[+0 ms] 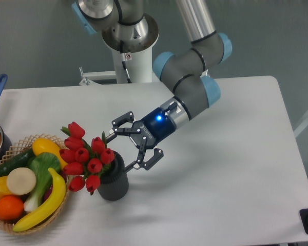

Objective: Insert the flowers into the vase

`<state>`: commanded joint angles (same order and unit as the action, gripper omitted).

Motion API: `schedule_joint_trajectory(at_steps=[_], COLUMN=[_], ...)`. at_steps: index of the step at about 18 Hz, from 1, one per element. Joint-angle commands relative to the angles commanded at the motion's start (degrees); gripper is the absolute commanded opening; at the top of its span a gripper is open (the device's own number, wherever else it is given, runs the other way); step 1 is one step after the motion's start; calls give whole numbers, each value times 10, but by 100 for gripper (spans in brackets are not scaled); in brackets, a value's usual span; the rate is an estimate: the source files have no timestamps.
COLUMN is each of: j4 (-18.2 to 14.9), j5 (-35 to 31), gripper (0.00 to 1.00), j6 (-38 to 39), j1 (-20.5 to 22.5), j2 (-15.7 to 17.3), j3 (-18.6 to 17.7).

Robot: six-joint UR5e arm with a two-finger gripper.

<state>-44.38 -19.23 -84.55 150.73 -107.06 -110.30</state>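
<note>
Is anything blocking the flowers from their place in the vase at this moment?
Nothing visible does. The flowers already stand with their stems down in the vase, buds leaning left toward the wicker basket. The tool is open to the right of the bunch, holding nothing.

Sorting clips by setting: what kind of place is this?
Probably a robotics lab: an arm with an open claw on a pedestal at a plain white table, staged with tulips in a vase and a fruit basket.

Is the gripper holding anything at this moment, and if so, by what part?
Nothing is held. The gripper is open, its fingers spread clear of the flowers, which sit in the vase, leaning left.
</note>
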Motion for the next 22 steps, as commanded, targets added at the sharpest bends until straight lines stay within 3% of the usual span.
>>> schedule_joint_trajectory(at_steps=[4,9,13,19,22], j4=[0,-4,-6,-11,-52], j5=[-63,-135,-307,-427,-447], gripper=[100,100,100,100,100], j6=[1,8,32,-5,-68], j1=[33,96,104,107,109], j2=[36,127,192,224,235], j3=[-4,3,12,20,26])
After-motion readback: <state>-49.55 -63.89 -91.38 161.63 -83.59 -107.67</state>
